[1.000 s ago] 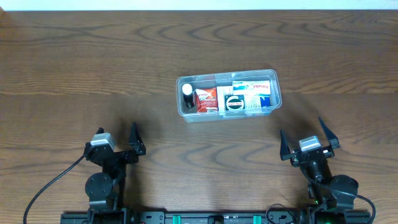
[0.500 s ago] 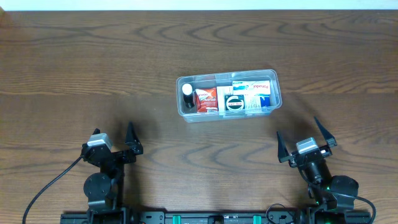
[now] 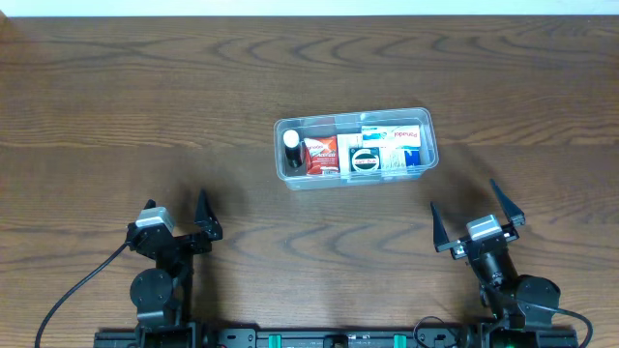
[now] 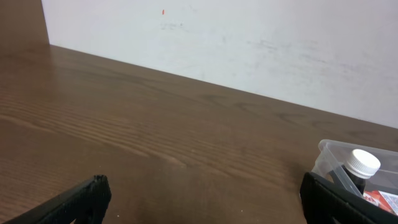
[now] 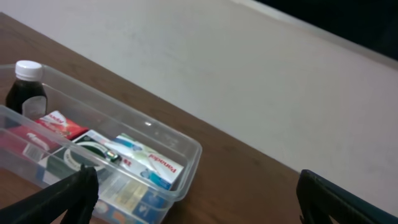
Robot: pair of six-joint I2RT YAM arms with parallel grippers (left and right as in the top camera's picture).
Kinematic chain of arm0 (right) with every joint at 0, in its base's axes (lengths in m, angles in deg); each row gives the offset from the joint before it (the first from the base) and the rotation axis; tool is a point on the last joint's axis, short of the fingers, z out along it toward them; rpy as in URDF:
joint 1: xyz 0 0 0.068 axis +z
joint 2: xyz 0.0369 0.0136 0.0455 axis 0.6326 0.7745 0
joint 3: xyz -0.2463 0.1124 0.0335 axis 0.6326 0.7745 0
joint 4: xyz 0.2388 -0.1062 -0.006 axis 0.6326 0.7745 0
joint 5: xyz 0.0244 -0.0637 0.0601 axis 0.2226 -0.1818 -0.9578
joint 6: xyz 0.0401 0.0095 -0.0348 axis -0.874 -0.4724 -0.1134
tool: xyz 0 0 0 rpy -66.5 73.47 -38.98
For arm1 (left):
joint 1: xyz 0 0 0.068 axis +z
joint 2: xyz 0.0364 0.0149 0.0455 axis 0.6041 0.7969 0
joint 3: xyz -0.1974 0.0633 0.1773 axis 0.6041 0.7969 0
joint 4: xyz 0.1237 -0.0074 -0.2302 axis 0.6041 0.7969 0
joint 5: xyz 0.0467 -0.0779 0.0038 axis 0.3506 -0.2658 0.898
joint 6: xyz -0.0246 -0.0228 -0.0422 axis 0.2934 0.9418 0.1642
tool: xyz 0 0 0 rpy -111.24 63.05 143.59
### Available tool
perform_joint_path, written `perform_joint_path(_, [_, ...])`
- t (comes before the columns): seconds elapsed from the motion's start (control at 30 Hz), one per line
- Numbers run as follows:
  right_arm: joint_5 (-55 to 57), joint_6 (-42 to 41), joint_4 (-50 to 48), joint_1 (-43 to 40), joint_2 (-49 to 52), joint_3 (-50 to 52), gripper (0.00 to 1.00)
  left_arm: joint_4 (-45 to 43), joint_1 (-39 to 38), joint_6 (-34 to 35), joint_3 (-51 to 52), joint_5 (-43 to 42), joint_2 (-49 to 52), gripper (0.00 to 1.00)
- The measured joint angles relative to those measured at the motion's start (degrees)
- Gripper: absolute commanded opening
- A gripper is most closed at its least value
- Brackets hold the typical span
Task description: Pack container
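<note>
While both arms sit folded low, the container (image 3: 431,140), a clear plastic tub w/ rounded corners and a rim, lies flat on the brown wood-grain desk (image 3: 116,87), long side running left-right. Inside it, at the left end, a dark bottle (image 3: 292,150) w/ a white cap stands upright. Just right of that is a red box (image 3: 320,155), then a dark pack w/ a white ring on it (image 3: 365,160), and a white-and-blue box (image 3: 395,135) fills the right end toward the far wall of the tub. The packs sit packed close, touching or nearly so; can't tell which. The left hand (image 3: 175,201) is on the near-left side of the container, well apart from it, fingers spread wide w/ nothing between them. The right hand (image 3: 464,198) is on the near-right side of the container, also well apart, likewise spread wide and holding nothing. From the left wrist cam only the tub's left corner, the bottle and part of the red box show, off to the right past one black fingertip (image 4: 329,199). The right wrist cam looks along the tub's length, contents visible thru the clear wall, w/ a pale wall (image 5: 249,74) behind the desk. A black cable (image 3: 82,285) trails from the left arm's wrist.
</note>
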Motion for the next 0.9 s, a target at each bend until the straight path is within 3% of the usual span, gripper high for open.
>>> perform_joint_path(0.2, [0.00,-0.48,5.11,0.00,0.04,0.00,0.99,-0.02,0.00,0.00,0.00,0.00,0.00,0.98])
perform_joint_path(0.6, [0.00,-0.61,5.07,0.00,0.04,0.00,0.99,0.04,0.00,-0.81,0.00,1.11,0.02,0.98])
perform_joint_path(0.9, [0.00,-0.63,5.07,0.00,0.04,0.00,0.99,0.04,0.00,-10.78,-0.07,2.10,4.26,0.98])
